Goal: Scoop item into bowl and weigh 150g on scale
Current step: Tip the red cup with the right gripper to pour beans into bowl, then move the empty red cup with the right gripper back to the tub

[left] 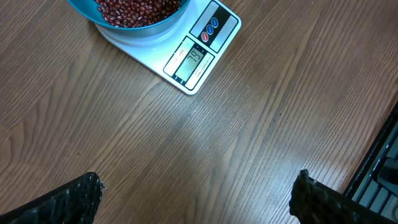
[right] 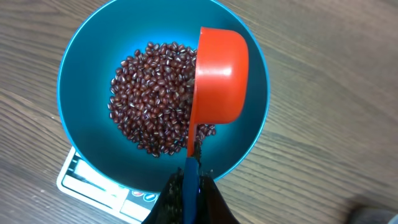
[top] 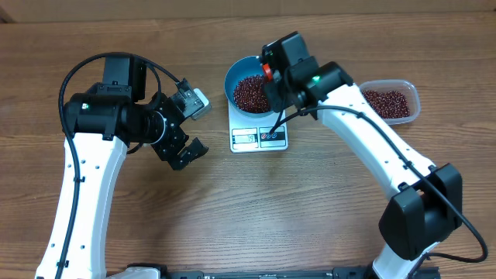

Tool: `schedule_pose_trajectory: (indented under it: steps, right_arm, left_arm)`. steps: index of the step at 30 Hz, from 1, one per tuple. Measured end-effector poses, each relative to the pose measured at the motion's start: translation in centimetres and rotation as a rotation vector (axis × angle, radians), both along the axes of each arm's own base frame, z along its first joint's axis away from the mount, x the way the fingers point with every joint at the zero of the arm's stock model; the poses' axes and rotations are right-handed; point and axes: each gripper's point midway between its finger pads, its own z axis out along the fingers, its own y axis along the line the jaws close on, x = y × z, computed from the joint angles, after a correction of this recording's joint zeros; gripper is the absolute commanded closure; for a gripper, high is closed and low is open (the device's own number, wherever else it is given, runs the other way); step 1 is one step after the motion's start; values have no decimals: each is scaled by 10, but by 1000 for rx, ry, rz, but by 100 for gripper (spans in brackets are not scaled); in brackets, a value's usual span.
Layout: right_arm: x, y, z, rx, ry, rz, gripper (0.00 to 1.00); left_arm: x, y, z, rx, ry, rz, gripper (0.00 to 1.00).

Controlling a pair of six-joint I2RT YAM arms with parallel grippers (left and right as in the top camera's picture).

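Observation:
The blue bowl (top: pixel 246 93) stands on the white scale (top: pixel 259 138) and holds a heap of dark red-brown beans (right: pixel 152 99). My right gripper (right: pixel 193 177) is shut on the blue handle of a red scoop (right: pixel 217 78), which is tipped on its side over the bowl's right half. In the left wrist view the bowl (left: pixel 127 15) and the scale (left: pixel 196 59) with its lit display sit at the top. My left gripper (left: pixel 198 193) hangs open over bare wood, left of the scale, with nothing between its fingers.
A clear plastic tub (top: pixel 390 101) with more beans sits to the right of the scale, behind the right arm. A dark rail (left: pixel 379 168) runs along the right edge of the left wrist view.

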Motion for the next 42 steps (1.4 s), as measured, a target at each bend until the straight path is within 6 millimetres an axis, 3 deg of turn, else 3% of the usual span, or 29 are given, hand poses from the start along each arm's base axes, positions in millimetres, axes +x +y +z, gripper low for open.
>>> schedule_pose_trajectory:
  steps: [13, 19, 22, 24, 27, 31, 36, 42]
  right_arm:
    - [-15, 28, 17, -197, -131, 81, 96]
    - [-23, 16, 25, -256, -114, 77, 96]
    - [-31, 3, 50, -260, -117, 66, 96]
    - [-39, -17, 75, -253, -122, 37, 96]
    - [-50, -62, 104, -257, -115, -44, 96]
    - [-61, -149, 113, -292, -26, -244, 96]
    - [-56, -215, 85, -290, 86, -432, 96]
    - [-57, -257, 25, -314, 257, -540, 96]
  left_arm:
    - [0, 0, 0, 0, 0, 0, 0]
    - [0, 0, 0, 0, 0, 0, 0]
    - [0, 0, 0, 0, 0, 0, 0]
    - [0, 0, 0, 0, 0, 0, 0]
    - [0, 0, 0, 0, 0, 0, 0]
    - [0, 0, 0, 0, 0, 0, 0]
    - [0, 0, 0, 0, 0, 0, 0]
    - [0, 0, 0, 1, 0, 0, 0]
